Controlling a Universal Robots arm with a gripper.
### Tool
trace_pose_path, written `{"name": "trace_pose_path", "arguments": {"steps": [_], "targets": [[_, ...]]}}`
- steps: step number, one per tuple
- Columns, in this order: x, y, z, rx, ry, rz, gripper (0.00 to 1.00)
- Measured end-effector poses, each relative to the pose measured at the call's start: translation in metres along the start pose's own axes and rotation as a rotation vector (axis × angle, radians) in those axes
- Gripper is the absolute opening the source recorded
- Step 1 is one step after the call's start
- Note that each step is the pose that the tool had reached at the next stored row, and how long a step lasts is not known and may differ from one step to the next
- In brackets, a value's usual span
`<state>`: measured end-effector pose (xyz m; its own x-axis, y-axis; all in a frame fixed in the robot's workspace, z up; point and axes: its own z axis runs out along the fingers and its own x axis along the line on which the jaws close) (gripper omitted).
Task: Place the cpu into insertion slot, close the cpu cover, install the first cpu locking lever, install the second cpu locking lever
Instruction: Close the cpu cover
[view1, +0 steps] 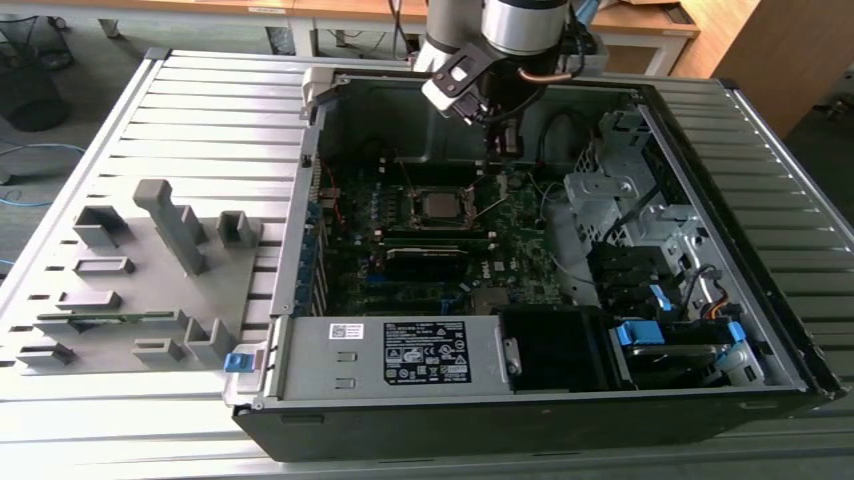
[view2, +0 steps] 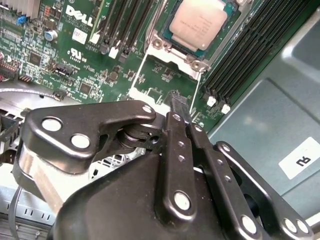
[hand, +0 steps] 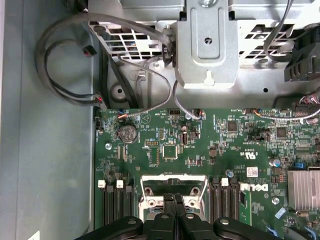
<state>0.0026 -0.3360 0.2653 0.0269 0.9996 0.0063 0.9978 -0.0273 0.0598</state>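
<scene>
Slatted counter (view1: 200, 110) carries an open computer case (view1: 534, 430), with a grey parts holder (view1: 147, 260) at the exterior view's left. Arm reaches down into the case over the green motherboard (hand: 200, 145). Claw (view2: 178, 98) is closed, fingers pressed together, tips at the outer edge of the cpu cover (hand: 174, 179); can't tell if they touch it. Cover is flipped open, lying back from the insertion slot (view2: 159, 44), board visible through its opening. The cpu (view2: 200, 22) sits flat in the slot, silver top up, uncovered.
</scene>
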Motion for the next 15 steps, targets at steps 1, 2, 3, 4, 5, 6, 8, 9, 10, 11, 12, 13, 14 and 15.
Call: {"name": "trace_pose_path", "arguments": {"steps": [1,2,3,4,5,6,8,9,10,11,12,13,14,15], "targets": [[0.0000,0.0013,0.0001,0.0000,0.0000,0.000,0.11],[0.0001,0.0030,0.0001,0.0001,-0.0001,0.000,0.11],[0.0001,0.0049,0.0002,0.0001,-0.0002,0.000,0.11],[0.0002,0.0070,0.0004,0.0001,-0.0002,0.000,0.11],[0.0003,0.0089,0.0005,0.0001,-0.0002,0.000,0.11],[0.0003,0.0127,0.0008,0.0000,-0.0001,0.000,0.11],[0.0005,0.0165,0.0011,0.0000,0.0000,0.000,0.11],[0.0005,0.0183,0.0012,0.0000,0.0000,0.000,0.11],[0.0006,0.0203,0.0014,0.0000,0.0001,0.000,0.11],[0.0006,0.0224,0.0015,0.0000,0.0001,0.000,0.11],[0.0006,0.0247,0.0017,0.0000,0.0000,0.000,0.11],[0.0007,0.0269,0.0018,0.0000,0.0000,0.000,0.11],[0.0008,0.0292,0.0020,0.0000,0.0000,0.000,0.11],[0.0008,0.0312,0.0021,0.0001,0.0000,0.000,0.11]]}}
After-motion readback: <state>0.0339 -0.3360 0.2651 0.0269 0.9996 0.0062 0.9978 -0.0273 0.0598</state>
